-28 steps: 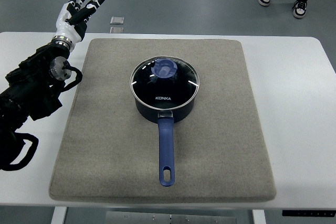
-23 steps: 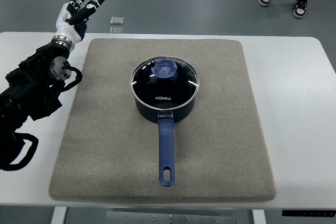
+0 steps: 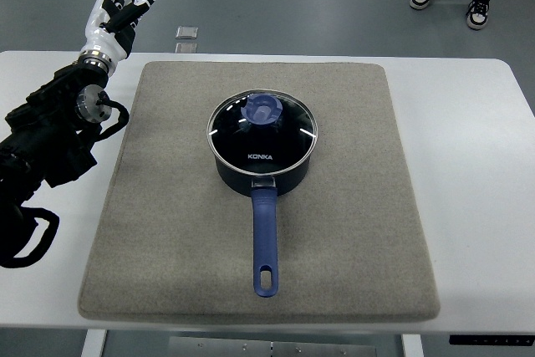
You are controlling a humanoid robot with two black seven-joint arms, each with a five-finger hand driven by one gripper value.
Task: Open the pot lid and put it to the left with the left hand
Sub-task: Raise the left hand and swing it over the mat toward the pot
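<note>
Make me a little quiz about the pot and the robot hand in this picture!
1. True or false: the glass lid is still on the pot.
2. Toward which picture edge does the pot's blue handle point? A) top B) bottom C) left
3. Fill in: the left hand holds ____.

Key:
1. True; the lid sits on the pot, its blue knob untouched.
2. B; it points to the bottom edge, across the grey mat.
3. Nothing; its fingers are spread, far from the pot.
</note>
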